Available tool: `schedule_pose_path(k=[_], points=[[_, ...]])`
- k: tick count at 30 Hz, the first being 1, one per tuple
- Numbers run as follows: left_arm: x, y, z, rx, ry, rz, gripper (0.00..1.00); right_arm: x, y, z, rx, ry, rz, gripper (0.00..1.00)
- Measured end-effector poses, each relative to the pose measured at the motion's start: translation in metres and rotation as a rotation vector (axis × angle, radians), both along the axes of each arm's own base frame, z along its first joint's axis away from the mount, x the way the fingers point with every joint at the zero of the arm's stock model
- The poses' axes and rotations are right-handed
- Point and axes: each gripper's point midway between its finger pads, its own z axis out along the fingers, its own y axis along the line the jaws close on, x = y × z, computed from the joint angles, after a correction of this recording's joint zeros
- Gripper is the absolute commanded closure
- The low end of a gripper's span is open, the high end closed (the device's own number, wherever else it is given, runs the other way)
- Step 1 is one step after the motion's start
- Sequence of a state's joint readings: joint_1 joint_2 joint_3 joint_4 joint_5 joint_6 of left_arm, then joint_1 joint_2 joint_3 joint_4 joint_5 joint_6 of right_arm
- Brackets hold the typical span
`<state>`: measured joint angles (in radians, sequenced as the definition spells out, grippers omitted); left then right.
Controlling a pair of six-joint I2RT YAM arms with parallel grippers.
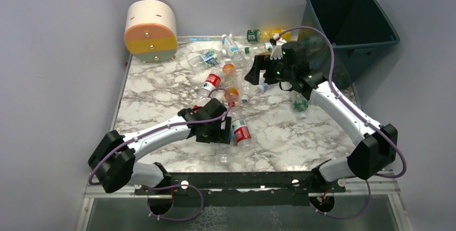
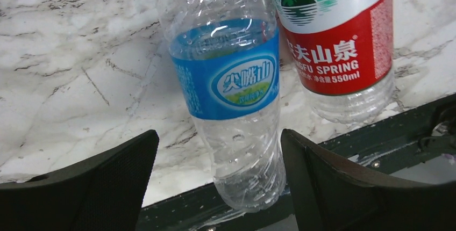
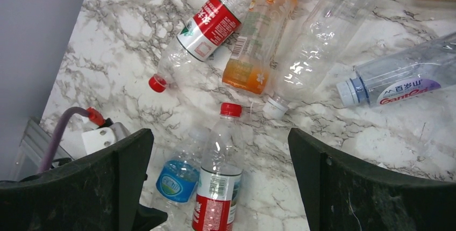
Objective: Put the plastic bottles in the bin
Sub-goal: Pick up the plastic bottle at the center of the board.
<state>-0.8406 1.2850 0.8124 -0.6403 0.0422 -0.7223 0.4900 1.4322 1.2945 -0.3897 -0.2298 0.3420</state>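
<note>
— Bottles (image 1: pixel 231 75): how many have we got into the bin (image 1: pixel 349 13)?
— None that we can see. Start at our left claw (image 2: pixel 219 134). Its jaws stand apart, astride a blue-label bottle (image 2: pixel 228 80) lying on the table (image 2: pixel 70 53). One finger looks close to the bottle's side and the other shows a gap, so we cannot call that a grip.
— And beside it?
— A red-label bottle (image 2: pixel 339 43), just past the claw's right finger, lies against the blue one or nearly so.
— Our right claw (image 3: pixel 219 132)?
— Wide open, holding nothing, hanging above the heap. Straight below it we see that same pair. Further out lie an orange bottle (image 3: pixel 263 27) and several clear ones, all flat on the table.
— Where is the bin from there?
— Just behind the right claw, by the table's far corner, and well apart from the left claw. Its inside is dark, and we make out no bottle in it.
— So how far along are we?
— Barely begun, we judge. About a dozen bottles are left, each to be lifted and carried over. The blue-label one looks like our next.
</note>
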Motion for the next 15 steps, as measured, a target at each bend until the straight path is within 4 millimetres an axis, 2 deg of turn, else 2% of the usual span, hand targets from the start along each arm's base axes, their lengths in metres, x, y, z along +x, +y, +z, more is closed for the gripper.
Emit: schedule_pose_path(k=[9,11,15], points=[[0.001,-0.007,-0.026,0.034,0.028,-0.005,0.12,-0.005,-0.003,-0.022,-0.02,0.038,0.001,0.01],[0.0,-0.008,-0.03,0.034,0.03,-0.006,0.18,-0.006,-0.003,-0.027,-0.023,0.045,0.002,0.01],[-0.001,-0.009,-0.038,0.037,0.035,-0.004,0.37,-0.007,-0.003,-0.03,-0.021,0.047,0.004,0.01]])
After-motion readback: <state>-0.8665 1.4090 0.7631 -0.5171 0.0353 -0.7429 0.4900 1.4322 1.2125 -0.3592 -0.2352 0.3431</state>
